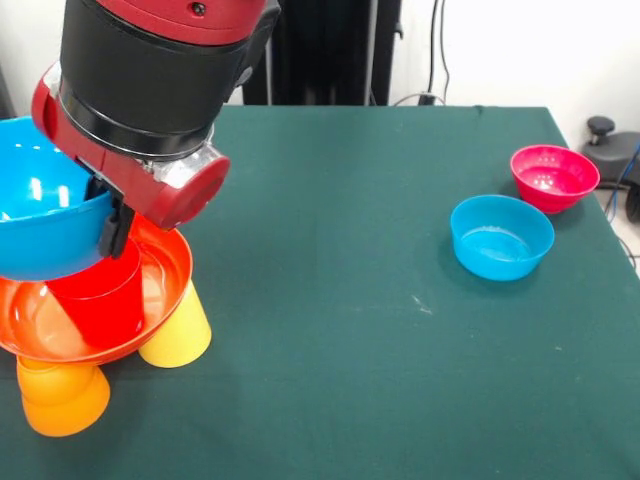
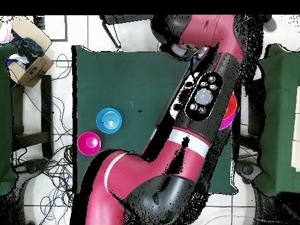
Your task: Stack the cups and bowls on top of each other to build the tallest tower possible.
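In the front view a tower stands at the near left. A yellow cup (image 1: 180,332) and an orange cup (image 1: 64,396) stand upside down under a wide orange-red bowl (image 1: 165,262). A red cup (image 1: 103,298) stands in that bowl, and a large blue bowl (image 1: 40,215) is held in the air, clear of the cup. My gripper (image 1: 108,235) reaches down at the blue bowl's right rim and is shut on it; one black finger (image 1: 116,230) lies against the outer wall, the other is hidden. In the overhead view the arm hides the tower except a sliver of the orange-red bowl (image 2: 234,105).
A small blue bowl (image 1: 501,237) (image 2: 109,120) and a small magenta bowl (image 1: 553,177) (image 2: 89,142) sit upright on the green table (image 1: 330,300), away from the tower. The tower stands near the table's edge. Chairs and cables surround the table in the overhead view.
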Robot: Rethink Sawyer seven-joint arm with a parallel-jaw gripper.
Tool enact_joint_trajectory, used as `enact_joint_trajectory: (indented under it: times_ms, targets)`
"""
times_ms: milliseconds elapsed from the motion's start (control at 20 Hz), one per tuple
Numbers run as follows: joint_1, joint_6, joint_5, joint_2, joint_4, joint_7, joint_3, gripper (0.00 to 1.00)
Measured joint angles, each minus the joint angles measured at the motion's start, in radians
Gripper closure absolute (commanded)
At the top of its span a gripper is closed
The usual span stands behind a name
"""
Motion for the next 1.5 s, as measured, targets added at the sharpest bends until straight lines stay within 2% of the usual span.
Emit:
enact_joint_trajectory:
  times_ms: [400,900,1500]
  targets:
    - [0.019,0.0,0.0,-0.005,0.024,0.0,0.049,1.0]
    - [0.032,0.0,-0.003,-0.005,0.039,0.0,0.064,1.0]
    - [0.032,0.0,-0.082,-0.006,0.043,0.0,0.065,1.0]
